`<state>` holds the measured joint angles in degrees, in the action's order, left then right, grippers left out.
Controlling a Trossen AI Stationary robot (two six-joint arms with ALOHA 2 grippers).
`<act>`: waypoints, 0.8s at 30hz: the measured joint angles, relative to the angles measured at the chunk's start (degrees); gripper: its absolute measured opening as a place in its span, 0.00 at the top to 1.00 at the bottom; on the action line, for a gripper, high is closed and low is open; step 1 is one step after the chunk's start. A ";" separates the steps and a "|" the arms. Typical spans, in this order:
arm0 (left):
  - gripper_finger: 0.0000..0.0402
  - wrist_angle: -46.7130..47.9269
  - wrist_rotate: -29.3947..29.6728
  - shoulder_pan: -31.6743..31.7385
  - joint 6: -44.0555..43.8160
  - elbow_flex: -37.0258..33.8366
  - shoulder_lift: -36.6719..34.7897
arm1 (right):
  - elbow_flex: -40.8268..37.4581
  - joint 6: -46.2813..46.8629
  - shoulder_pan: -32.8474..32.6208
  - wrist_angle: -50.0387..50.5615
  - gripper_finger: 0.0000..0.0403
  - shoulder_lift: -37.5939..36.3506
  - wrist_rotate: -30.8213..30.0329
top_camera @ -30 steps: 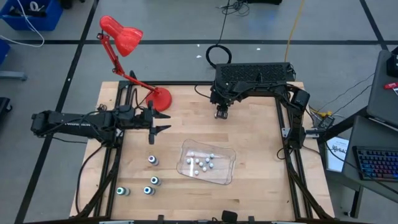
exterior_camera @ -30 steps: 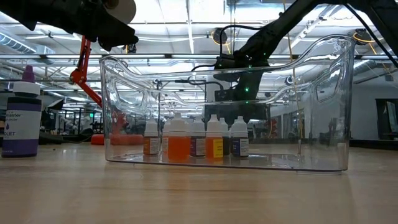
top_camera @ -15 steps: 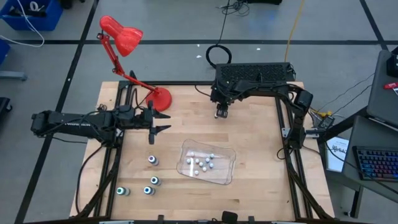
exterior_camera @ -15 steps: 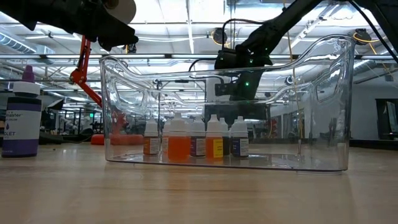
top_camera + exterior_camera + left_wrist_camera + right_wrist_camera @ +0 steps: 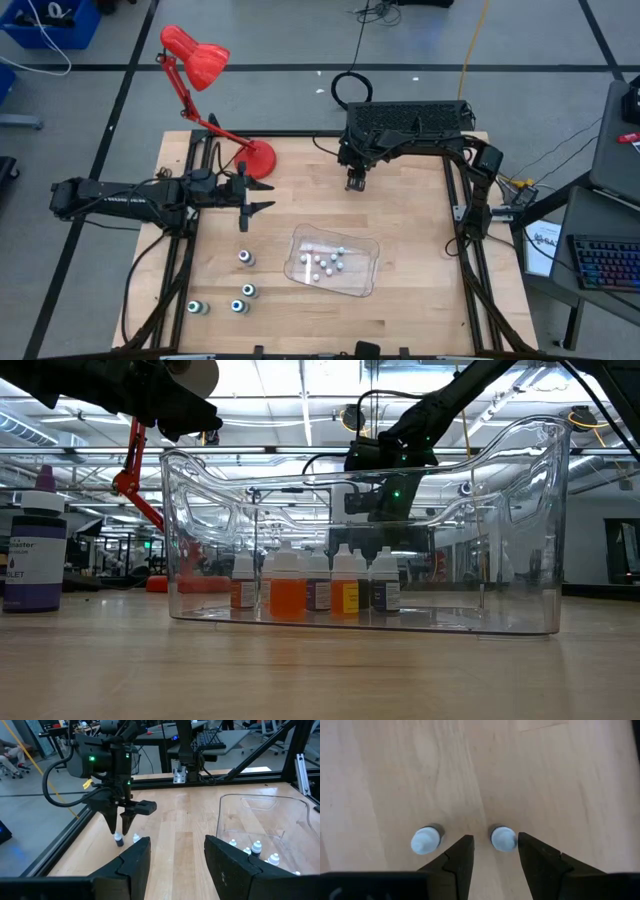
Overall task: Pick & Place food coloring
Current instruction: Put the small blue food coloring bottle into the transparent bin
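Note:
Two tiny white-capped food coloring bottles stand on the wood near the table's far edge (image 5: 425,840) (image 5: 502,838). My right gripper (image 5: 495,855) points straight down over them, open. Its fingers stand either side of one bottle (image 5: 118,839), just above it in the left wrist view. Several more tiny bottles (image 5: 325,260) stand upright in the clear tray (image 5: 362,284). Four larger bottles with differently coloured tops stand on the table left of the tray (image 5: 245,258) (image 5: 240,305). My left gripper (image 5: 250,208) waits open above the table's left side.
A red desk lamp (image 5: 258,158) stands at the far left corner, just beyond my left gripper. In the low view the tray's tall clear wall (image 5: 520,520) stands in front of my right arm (image 5: 385,470). Bare wood lies between the tray and my right gripper.
My right gripper has risen a little and shifted slightly toward the table's far edge, then held still. The bottles and the tray stand where they were.

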<state>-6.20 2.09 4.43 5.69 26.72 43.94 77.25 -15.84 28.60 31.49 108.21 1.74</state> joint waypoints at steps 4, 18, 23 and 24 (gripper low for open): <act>0.54 0.00 0.00 0.00 0.00 0.00 0.00 | 0.00 0.00 0.00 -0.02 0.65 0.06 0.02; 0.54 0.00 0.00 0.00 0.00 0.00 0.00 | 0.00 0.13 0.22 -1.29 0.65 0.07 0.02; 0.54 0.00 0.00 0.00 0.01 0.00 0.00 | 0.00 0.13 0.22 -1.31 0.65 0.13 0.02; 0.54 0.00 0.00 0.00 0.00 0.00 0.00 | 0.00 0.13 0.23 -1.31 0.65 0.13 0.02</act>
<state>-6.20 2.09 4.43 5.69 26.72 43.94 77.25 -15.70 28.83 30.17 108.33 1.76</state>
